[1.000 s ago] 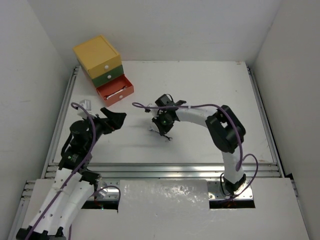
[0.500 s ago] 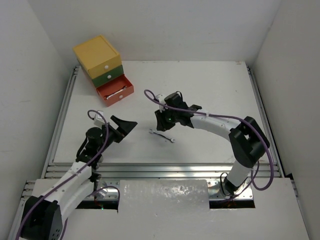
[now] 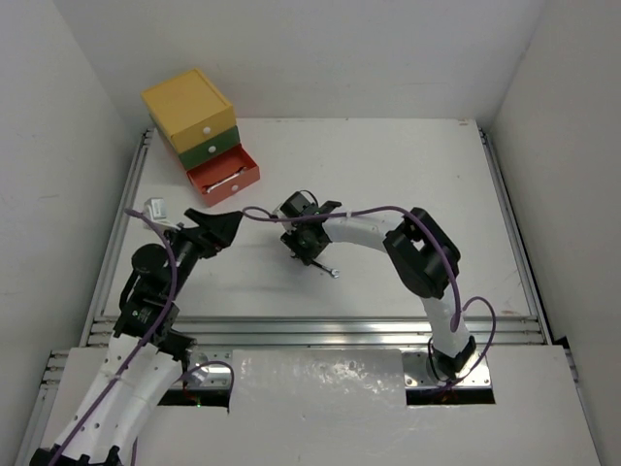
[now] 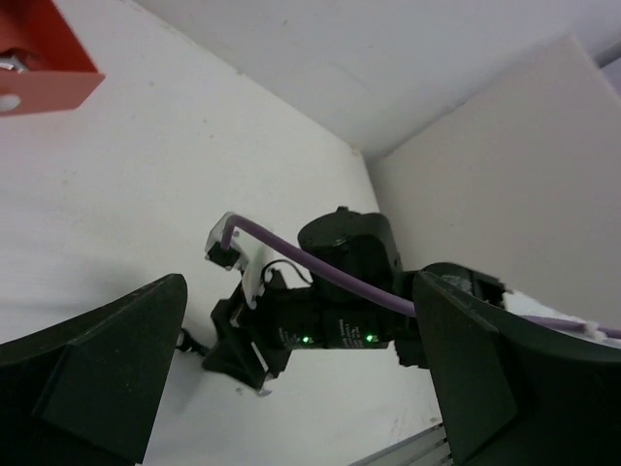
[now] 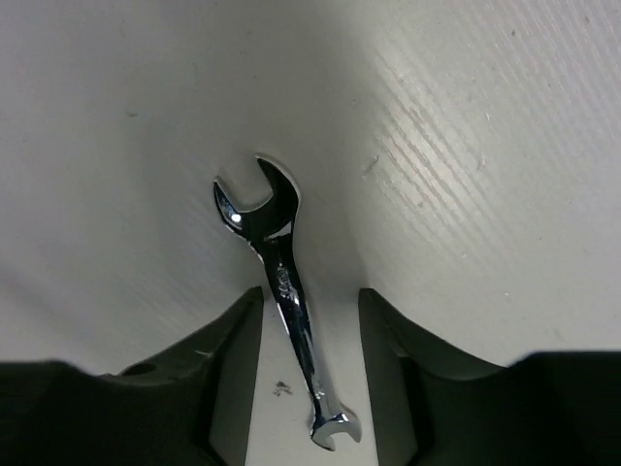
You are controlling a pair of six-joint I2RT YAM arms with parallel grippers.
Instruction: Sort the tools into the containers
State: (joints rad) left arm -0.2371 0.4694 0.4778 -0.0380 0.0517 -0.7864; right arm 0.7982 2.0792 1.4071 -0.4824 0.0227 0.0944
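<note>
Silver open-end wrench (image 3: 333,273) lies on the white table (image 3: 408,175), well apart from the open orange-red drawer (image 3: 225,175), under the right gripper (image 3: 308,250). Left gripper (image 3: 221,229) hovers nearer that drawer.

Left wrist view: its fingers (image 4: 97,369) are spread wide, with the drawer's corner at top left.

Right wrist view: the wrench lies flat between spread fingers (image 5: 233,359), touching neither.

Stacked drawers (image 3: 207,136) far left, bottom orange-red one open, wrench (image 3: 225,183) inside | right claw (image 3: 310,254) over second wrench (image 3: 332,272), mid tabletop (image 3: 408,175) | left claw (image 3: 221,229) spread, nearby
</note>
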